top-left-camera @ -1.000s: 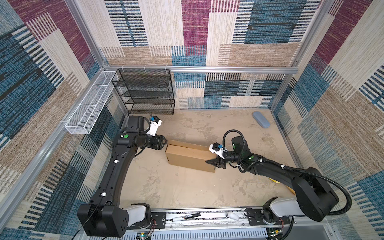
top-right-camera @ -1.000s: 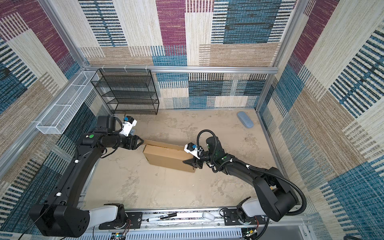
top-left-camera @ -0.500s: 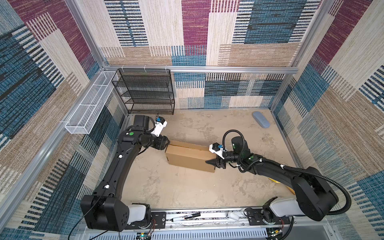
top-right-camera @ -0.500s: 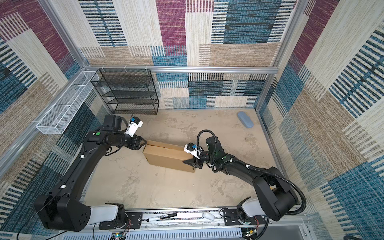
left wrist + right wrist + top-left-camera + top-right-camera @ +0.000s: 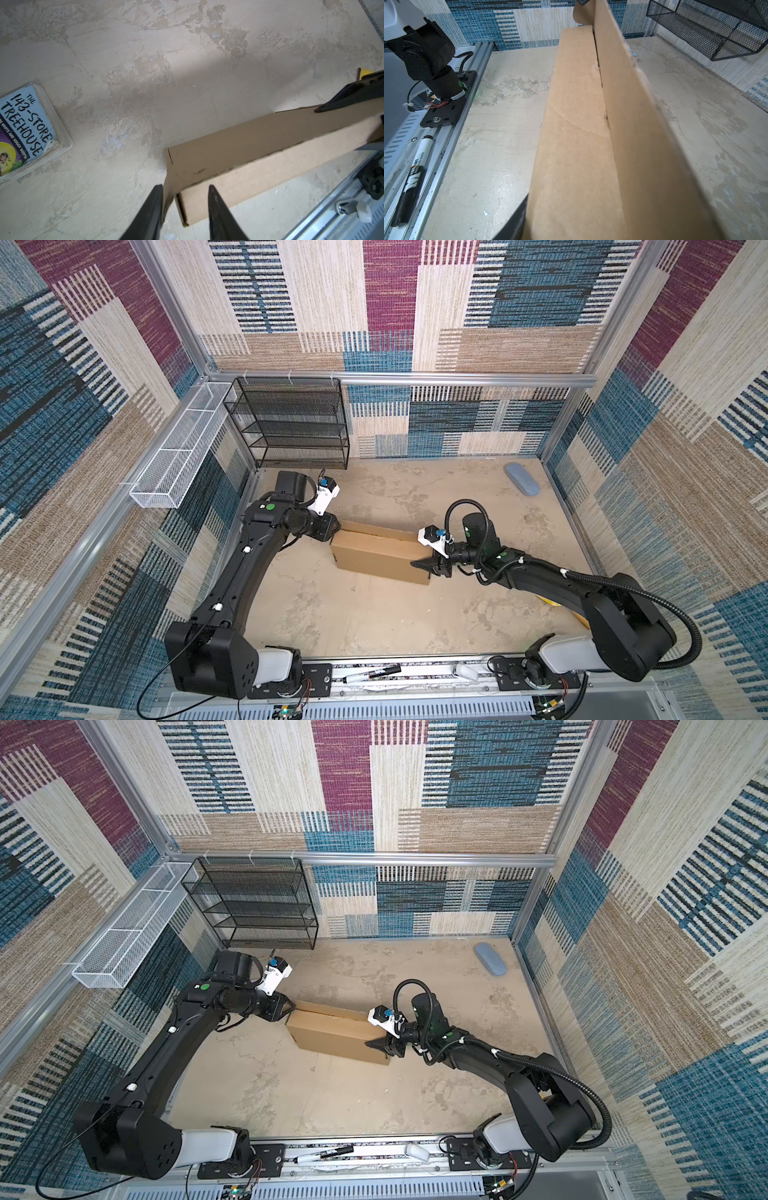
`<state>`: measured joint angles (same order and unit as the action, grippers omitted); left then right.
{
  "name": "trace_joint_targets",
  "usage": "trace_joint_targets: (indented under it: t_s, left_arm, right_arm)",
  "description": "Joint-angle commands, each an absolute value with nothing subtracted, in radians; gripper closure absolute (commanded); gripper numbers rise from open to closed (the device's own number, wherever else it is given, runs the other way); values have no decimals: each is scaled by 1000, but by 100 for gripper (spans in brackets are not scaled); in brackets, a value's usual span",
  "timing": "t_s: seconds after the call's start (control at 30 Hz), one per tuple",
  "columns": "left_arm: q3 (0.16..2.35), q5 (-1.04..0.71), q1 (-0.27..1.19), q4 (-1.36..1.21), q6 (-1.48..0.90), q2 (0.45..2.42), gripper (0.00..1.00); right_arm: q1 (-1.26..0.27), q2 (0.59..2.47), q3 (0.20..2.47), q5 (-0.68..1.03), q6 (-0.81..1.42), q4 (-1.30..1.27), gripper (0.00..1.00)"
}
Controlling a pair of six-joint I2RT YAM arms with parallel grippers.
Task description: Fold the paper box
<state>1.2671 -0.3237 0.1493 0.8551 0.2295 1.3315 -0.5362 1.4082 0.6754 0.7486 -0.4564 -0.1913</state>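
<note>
The paper box (image 5: 374, 556) (image 5: 332, 1036) is a long brown cardboard box standing mid-table, with a loose flap rising along its far side (image 5: 643, 124). My left gripper (image 5: 334, 529) (image 5: 291, 1006) is at its left end. In the left wrist view the left gripper (image 5: 185, 187) is open: its fingers straddle the box's end corner (image 5: 249, 141), one finger against the end flap. My right gripper (image 5: 424, 564) (image 5: 376, 1044) is shut on the box's right end. One right finger (image 5: 515, 224) presses the box's side (image 5: 581, 124); the other is hidden behind cardboard.
A colourful book (image 5: 20, 124) lies on the table. A blue case (image 5: 522, 479) sits at the back right. A black wire shelf (image 5: 291, 423) and a white mesh basket (image 5: 178, 456) stand at the back left. A marker (image 5: 370, 674) (image 5: 415, 172) lies on the front rail.
My left arm has swung right until its gripper reached the box's left end, and its jaws have narrowed. The right arm and the box have stayed put.
</note>
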Motion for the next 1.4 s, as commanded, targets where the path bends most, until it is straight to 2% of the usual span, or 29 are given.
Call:
trace_joint_targets:
  t_s: [0.0,0.47,0.7,0.97,1.37]
  left_arm:
    - [1255,-307,152,853,201,1312,67]
    - [1244,-281,173,856,155,1294,87]
    - [1248,-298,179,856,128,1290,87]
    - [1237,-302,189,856,98,1287,82]
    - [1211,-231,198,867,88,1276,77]
  right_arm:
    - [-535,1416,687,727,-451,-183,56]
    - [-535,1416,687,718,-453,-176,57]
    - [-535,1422,691,713,-454,-173,57]
    - [-535,1426,690,706,-454,-176,59]
    - [-535,1429,693,706,-453,-173,59]
